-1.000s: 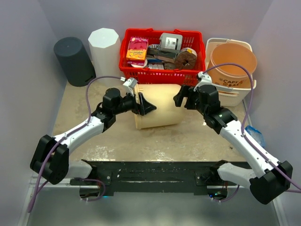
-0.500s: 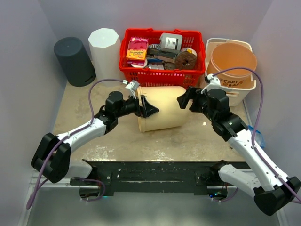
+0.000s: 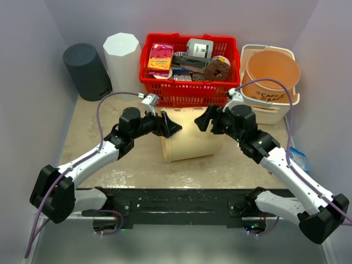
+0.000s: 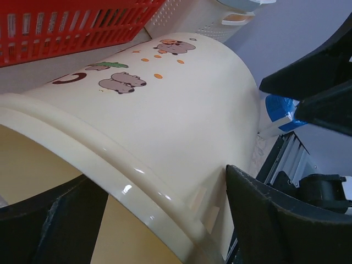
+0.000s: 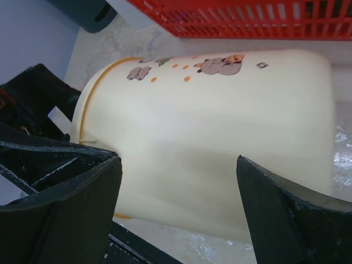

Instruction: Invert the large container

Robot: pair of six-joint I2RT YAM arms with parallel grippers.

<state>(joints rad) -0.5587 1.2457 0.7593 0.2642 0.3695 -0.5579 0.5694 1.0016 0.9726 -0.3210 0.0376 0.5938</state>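
I see the large container lying on its side on the worktop, just in front of the red basket, with its open mouth facing the left arm. My left end effector is spread wide, with the rim between its fingers. My right end effector is spread too, near the closed base end. I cannot tell whether either one touches the container.

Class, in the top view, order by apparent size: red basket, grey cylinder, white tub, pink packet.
1. Red plastic basket
2. Dark grey cylinder and white faceted tub: too alike to rank
3. Pink snack packet
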